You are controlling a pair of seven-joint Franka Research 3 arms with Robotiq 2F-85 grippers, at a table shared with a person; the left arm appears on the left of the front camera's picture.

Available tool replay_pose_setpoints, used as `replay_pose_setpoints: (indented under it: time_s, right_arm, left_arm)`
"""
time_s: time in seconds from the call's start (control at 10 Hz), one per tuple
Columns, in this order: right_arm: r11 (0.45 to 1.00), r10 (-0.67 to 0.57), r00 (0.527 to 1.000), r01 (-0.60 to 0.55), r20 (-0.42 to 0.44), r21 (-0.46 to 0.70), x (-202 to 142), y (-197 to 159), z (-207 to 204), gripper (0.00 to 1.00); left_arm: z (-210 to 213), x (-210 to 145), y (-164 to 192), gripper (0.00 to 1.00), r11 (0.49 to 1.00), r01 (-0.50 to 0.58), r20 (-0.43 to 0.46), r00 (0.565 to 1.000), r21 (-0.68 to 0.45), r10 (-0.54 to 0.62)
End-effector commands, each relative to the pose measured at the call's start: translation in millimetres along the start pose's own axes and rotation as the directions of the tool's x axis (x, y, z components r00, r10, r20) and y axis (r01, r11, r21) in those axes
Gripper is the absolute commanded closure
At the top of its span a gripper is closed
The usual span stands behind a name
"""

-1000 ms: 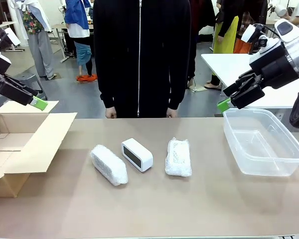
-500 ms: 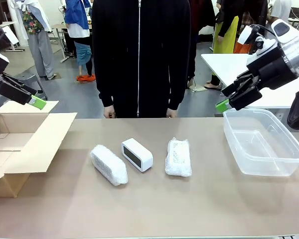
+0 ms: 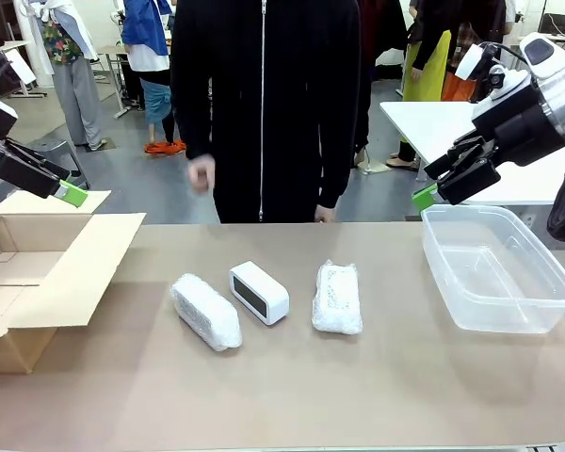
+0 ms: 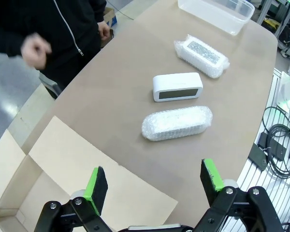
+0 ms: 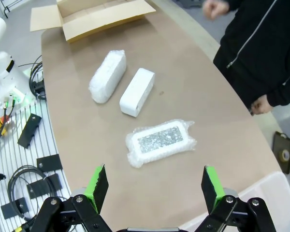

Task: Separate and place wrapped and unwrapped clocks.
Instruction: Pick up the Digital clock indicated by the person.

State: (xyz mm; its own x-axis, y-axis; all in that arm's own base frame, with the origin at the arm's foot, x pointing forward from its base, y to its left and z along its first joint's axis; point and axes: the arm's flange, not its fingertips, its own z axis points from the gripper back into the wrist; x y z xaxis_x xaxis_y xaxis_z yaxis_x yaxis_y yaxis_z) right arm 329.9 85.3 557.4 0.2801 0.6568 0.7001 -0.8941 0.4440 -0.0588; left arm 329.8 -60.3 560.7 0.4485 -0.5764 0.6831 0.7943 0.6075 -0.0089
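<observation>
Heads up, nothing's sorted yet as far as these pics go: all three clocks sit in a loose row mid-table, none touching. The left bundle lies on the box side. The bare clock is just beside it, dark face toward your side, and the right bundle is a bit further toward the tub. The box sits open at the table's left edge with its flaps out, and the tub sits at the right edge. Nothing shows inside either one, so I'd say the whole job is ahead of you. That's three picks, wrapped ones to one container and the bare one to the other, though the pics don't say which goes where. Your left gripper hangs over the box's far corner, jaws spread wide with nothing between them. The right gripper is the same deal, wide and empty, up by the tub's far-left corner. The person stands at the far edge, one hand raised and blurry, the other hand down at the edge. The table is a plain matte tan top with rounded corners. The room's busy: grey floor, other people standing around farther back, a white table behind the tub, and cables on slotted rails along your side.
</observation>
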Motion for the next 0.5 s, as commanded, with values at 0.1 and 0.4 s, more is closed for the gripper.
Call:
replay_pose_setpoints:
  time_s: [0.1,0.4]
  right_arm:
    - [1.0,0.0,1.0,0.0,0.012,0.016,-0.5,1.0,-1.0,0.0]
    - [1.0,0.0,1.0,0.0,0.012,0.016,-0.5,1.0,-1.0,0.0]
  left_arm:
    - [-0.3,-0.4,0.6,0.0,1.0,-0.003,0.002,1.0,-0.005,0.003]
    - [-0.3,-0.4,0.6,0.0,1.0,-0.003,0.002,1.0,-0.005,0.003]
